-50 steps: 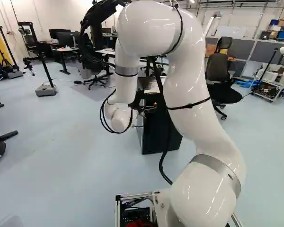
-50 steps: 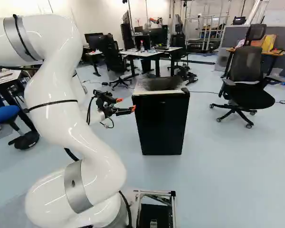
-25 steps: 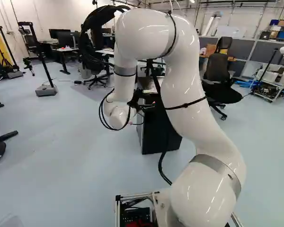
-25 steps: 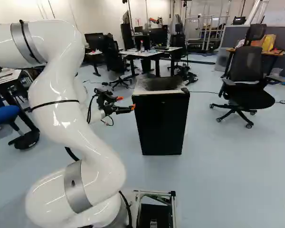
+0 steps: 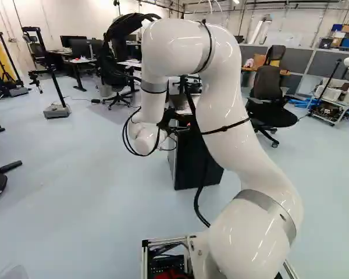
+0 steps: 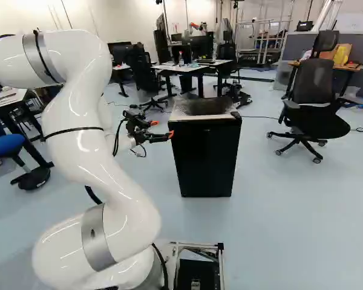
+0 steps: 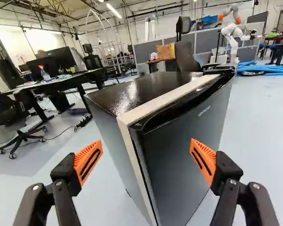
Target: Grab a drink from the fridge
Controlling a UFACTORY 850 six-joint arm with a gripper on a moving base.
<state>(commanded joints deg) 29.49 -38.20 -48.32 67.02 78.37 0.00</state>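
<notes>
"How does the tool (image 6: 161, 128) stand?"

"Wide open, nothing held. The wrist view shows its orange pads (image 7: 88, 162) well apart, facing each other."

"And the fridge (image 6: 206, 157)?"

"Upright on the floor (image 6: 278, 235), ahead of the tool. In the wrist view its near upright edge comes between the two fingers, farther out than their tips. The door (image 7: 184, 146) looks shut, with a pale strip (image 7: 155, 102) running along the fridge's top beside it."

"Anything around it?"

"A black office chair (image 6: 314, 84) at the right of the right base view, and a table (image 7: 61, 85) behind, bearing a bottle (image 7: 45, 75). The white arm (image 5: 224, 99) bends over at the top and reaches down toward the fridge."
</notes>
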